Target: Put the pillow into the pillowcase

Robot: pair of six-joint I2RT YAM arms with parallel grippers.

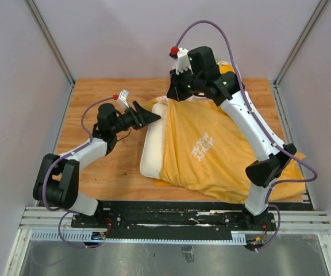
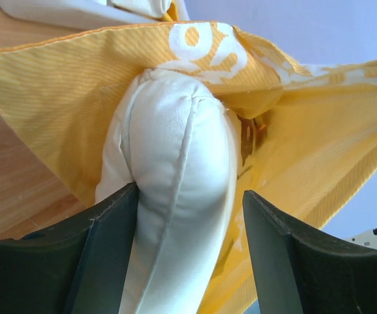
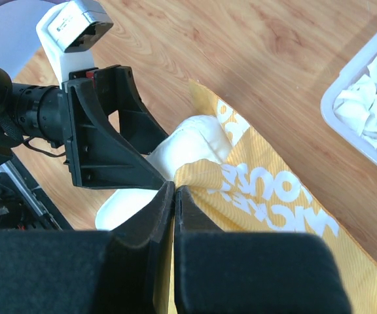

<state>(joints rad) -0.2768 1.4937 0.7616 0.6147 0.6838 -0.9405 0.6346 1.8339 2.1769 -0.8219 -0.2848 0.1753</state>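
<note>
Pale wood planking made up the bench (image 1: 114,167), closed in by plain grey panels. The left jaws stood released, spread either side of the rounded corner of the pillow (image 2: 175,190). One side lay against the cream fabric and the other sat just off it, so nothing was gripped there. The right jaws were clenched on a pinch of the hem of the pillowcase (image 3: 287,196), just beside that same corner, and held the orange-yellow mouth raised over the stuffing.

Seen from above, both sets of jaws met at the bundle's 11 o'clock corner. From there the pillowcase spread across the middle of the bench toward 3 and 4 o'clock, rumpled, with its white lettering showing. Most of the pillow lay under it. A cream strip was bare along the 9 o'clock edge, running from about 11 down to 8 o'clock.

By that showing the job looked well along but unfinished. The bulk of the pillow seemed to be inside, and what remained was to draw the open hem over the bare strip and seat the corners. How deep the far end sat inside the case could not be told.

At the 3 o'clock edge of the right wrist view, a white basket (image 3: 345,131) of white cloth stood well apart.
</note>
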